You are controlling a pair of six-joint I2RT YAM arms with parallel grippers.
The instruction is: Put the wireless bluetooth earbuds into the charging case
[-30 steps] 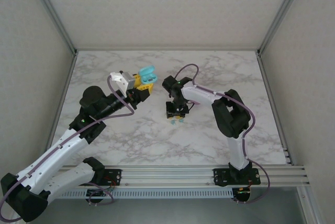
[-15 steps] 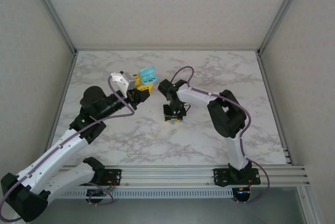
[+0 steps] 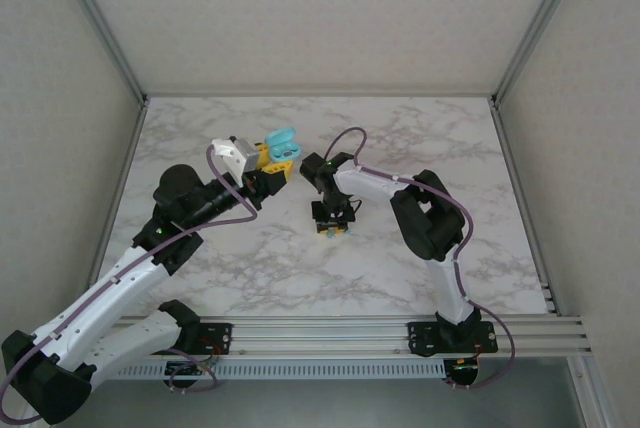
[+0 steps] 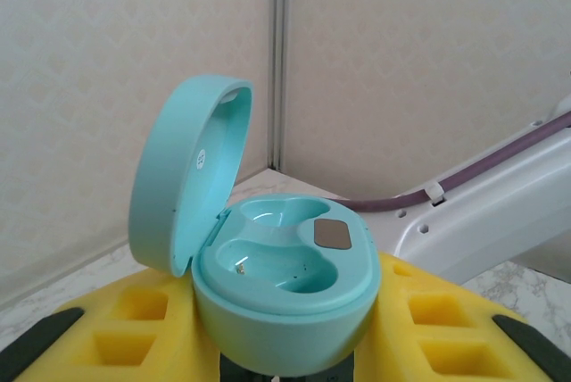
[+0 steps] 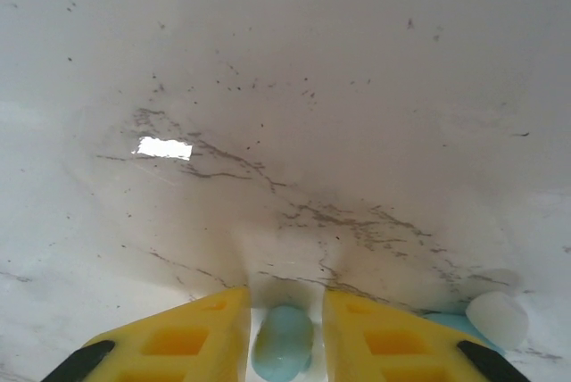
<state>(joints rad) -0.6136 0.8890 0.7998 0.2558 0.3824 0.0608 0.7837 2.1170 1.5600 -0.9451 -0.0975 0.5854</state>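
Note:
My left gripper (image 3: pixel 277 158) hangs above the table's middle left, shut on the base of the teal charging case (image 4: pixel 284 284). The case's lid (image 4: pixel 183 168) stands open and both wells are empty. In the top view the case (image 3: pixel 281 140) sits just above the yellow fingers. My right gripper (image 3: pixel 333 224) is down at the marble, pointing at the tabletop. One teal earbud (image 5: pixel 284 339) lies between its yellow fingers (image 5: pixel 183 339), with a thin gap on each side. A second earbud (image 5: pixel 496 318), whitish at its tip, lies on the table just right of the right finger.
The white marble table (image 3: pixel 420 138) is walled on three sides by pale panels with aluminium posts. The right arm's white link and purple cable (image 4: pixel 500 181) pass close behind the held case. A rail (image 3: pixel 330 333) runs along the near edge.
My right gripper has shifted slightly left and down over the earbuds, and its fingers have narrowed around one. The left arm and case have not moved.

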